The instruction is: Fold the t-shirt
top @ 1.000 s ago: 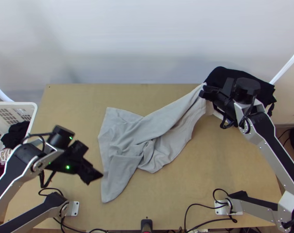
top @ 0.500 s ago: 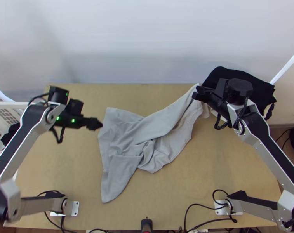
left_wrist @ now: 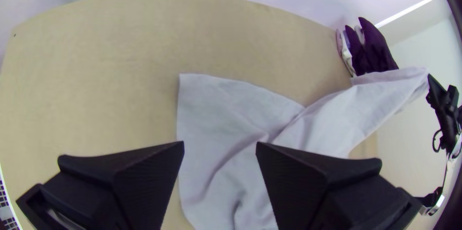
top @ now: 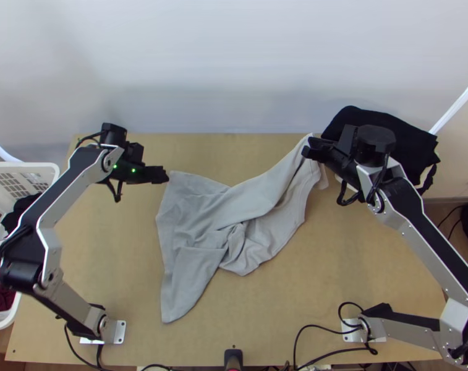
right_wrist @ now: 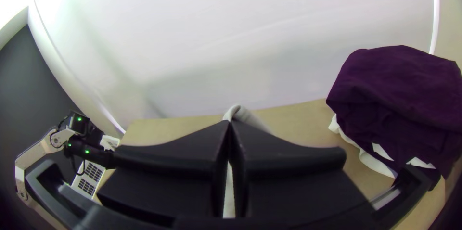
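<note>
One light grey t-shirt [top: 199, 219] lies crumpled, with several creases, across the middle of the one desk [top: 357, 272], one end drawn out in a long slant towards the far right. That end is pinched in the right claw [top: 306, 148], its two fingers [right_wrist: 178, 150] closed together on the fabric. The left claw [top: 166, 175] is at the shirt's far left corner, its two fingers [left_wrist: 149, 177] spread wide with nothing between them. Behind the right claw, one heap of folded dark cloth [top: 388, 127] sits at the desk's far right corner, white cloth under it. Past the left edge is one white basket [top: 33, 166] with dark cloth inside.
</note>
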### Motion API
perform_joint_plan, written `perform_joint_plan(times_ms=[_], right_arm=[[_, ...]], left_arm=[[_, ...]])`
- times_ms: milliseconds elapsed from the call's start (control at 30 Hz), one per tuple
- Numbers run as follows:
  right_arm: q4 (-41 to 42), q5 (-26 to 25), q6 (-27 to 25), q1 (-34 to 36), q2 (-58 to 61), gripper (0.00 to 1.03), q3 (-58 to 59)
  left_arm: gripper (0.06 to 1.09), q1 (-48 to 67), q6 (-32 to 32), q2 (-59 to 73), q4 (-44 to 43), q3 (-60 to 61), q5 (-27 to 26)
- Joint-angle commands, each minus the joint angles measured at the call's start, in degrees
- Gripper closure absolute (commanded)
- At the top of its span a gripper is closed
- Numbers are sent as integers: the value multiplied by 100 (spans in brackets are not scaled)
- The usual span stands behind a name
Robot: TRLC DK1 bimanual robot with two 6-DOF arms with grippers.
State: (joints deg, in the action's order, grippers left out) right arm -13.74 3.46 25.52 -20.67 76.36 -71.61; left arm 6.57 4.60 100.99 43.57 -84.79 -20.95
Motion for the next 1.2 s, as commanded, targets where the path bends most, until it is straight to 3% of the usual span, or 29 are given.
perform_joint_plan(times_ms=[0,900,1000,1100,1167], right_arm=[[152,-39,155,-96,116,100,25],[565,-39,208,-122,450,100,16],[574,-39,208,-122,485,100,-19],[574,-39,208,-122,503,100,-28],[574,-39,208,-122,503,100,-19]], left_arm=[[34,-94,111,378,-33,-354,21],[35,-24,76,2267,-59,-1769,144],[50,55,23,2338,-59,-1716,205],[53,169,-47,2346,-68,-1575,205],[72,248,-91,2232,-235,-1373,205]])
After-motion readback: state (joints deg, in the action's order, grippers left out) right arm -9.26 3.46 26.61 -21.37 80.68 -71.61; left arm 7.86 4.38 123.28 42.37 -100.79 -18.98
